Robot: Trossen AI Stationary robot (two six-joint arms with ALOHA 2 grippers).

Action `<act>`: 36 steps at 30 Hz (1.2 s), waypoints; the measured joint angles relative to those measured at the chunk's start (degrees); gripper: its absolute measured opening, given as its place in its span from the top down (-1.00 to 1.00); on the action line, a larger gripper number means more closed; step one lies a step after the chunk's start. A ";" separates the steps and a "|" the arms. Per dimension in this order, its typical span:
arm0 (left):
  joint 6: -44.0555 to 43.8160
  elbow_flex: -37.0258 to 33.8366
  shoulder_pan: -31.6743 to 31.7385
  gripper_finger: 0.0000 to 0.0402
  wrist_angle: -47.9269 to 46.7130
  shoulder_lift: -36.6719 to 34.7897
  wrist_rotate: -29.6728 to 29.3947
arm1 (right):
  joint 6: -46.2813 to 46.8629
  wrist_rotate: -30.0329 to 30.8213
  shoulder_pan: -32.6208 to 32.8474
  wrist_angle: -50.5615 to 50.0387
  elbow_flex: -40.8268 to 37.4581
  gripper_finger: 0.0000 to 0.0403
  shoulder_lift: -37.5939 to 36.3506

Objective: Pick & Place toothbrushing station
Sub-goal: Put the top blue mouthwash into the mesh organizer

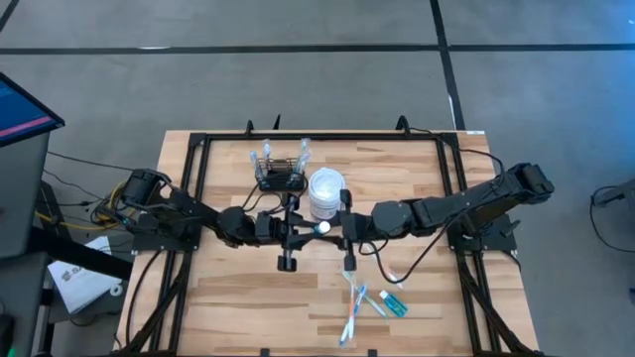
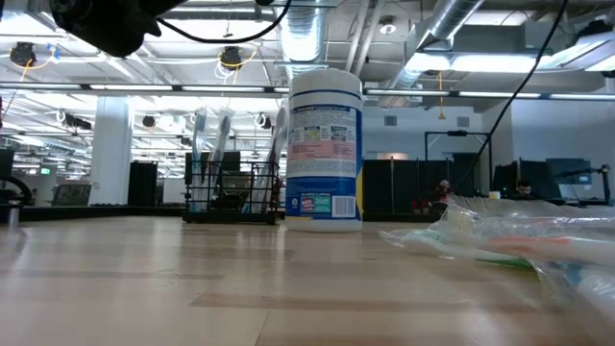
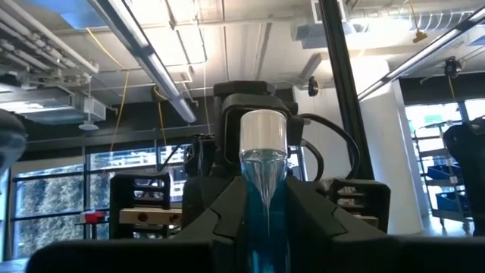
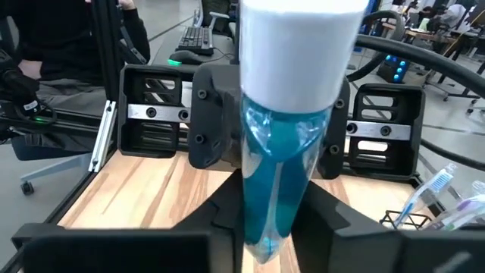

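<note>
Both arms meet over the middle of the table, in a handover of a blue toothpaste tube (image 4: 282, 189) with a white cap. In each wrist view the tube stands between that arm's own fingers, so the left gripper (image 1: 281, 233) pinches it and the right gripper (image 1: 344, 230) seems pressed on it as well, though how firm its hold is I cannot tell. The toothbrushing station (image 1: 280, 177), a small black wire rack with brushes standing in it, sits near the far edge, just beside the white tub (image 1: 325, 194). Next, I judge, one gripper must let go, and the other must carry the tube to the rack.
</note>
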 joint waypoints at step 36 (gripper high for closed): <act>-6.47 -1.44 0.61 0.36 -27.65 -15.34 -1.25 | 5.89 -1.95 0.04 -9.14 -0.02 0.73 0.04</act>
